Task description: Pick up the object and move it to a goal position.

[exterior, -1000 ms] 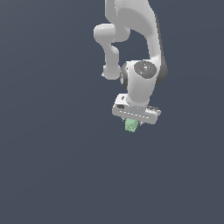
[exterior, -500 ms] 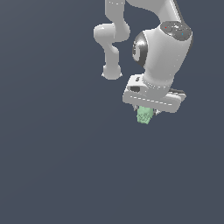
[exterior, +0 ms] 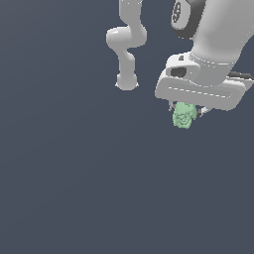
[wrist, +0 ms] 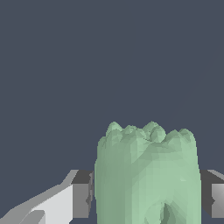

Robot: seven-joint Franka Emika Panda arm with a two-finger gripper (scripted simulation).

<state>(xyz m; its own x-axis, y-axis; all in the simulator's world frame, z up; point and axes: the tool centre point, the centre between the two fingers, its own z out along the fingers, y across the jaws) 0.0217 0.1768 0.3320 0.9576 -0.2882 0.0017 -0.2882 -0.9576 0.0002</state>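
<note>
Object (exterior: 184,116) in pincer (exterior: 186,112), top hidden by it.

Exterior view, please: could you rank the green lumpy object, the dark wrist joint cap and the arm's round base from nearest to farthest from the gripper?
1. The green lumpy object, held in the gripper beneath the white hand.
2. The dark wrist joint cap, above the hand near the picture's top edge.
3. The arm's round base, off toward the exterior view's left.

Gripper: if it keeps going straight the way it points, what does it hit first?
Nothing visible. The gripper is shut on the green chunk, and beyond the chunk both views show only plain dark background. Depth there is unclear.
</note>
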